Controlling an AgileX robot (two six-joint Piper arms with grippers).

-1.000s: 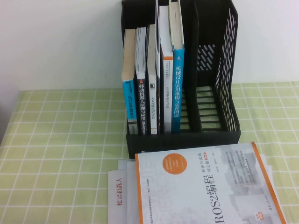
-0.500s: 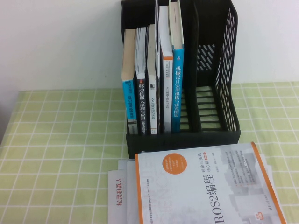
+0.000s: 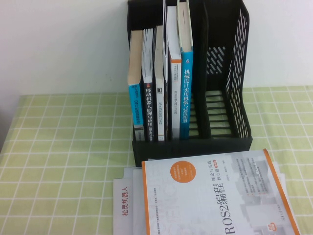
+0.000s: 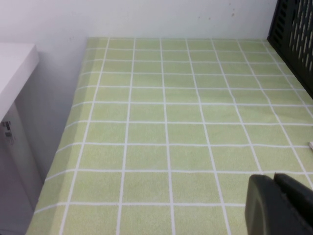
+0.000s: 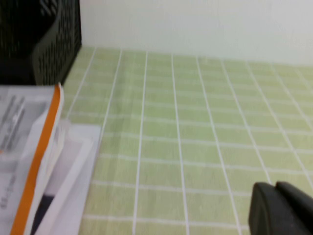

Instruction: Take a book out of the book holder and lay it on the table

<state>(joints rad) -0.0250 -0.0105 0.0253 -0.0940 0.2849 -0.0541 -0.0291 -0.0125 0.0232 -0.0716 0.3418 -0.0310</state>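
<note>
ROS2 book (image 3: 215, 196), white-grey with an orange edge stripe, lies flat at the near edge of the tabletop (image 3: 63, 142), cover up, on top of a loose pile of other white books and papers (image 3: 124, 200) that stick out on its left side. In the right wrist view its orange-striped corner (image 5: 46, 147) rests on those white sheets.

Left tool (image 4: 283, 203) hangs low over bare green check cloth on the left side of the tabletop, its dark fingers pressed together and holding nothing. Right tool (image 5: 281, 208) sits likewise over open cloth to the right of the pile, fingers closed, empty.

Just beyond the pile stands the black book holder (image 3: 234, 73), against the white wall. Five books stand upright in its left and middle slots, among them a blue-spined book (image 3: 186, 93); the rightmost slots hold none.
</note>
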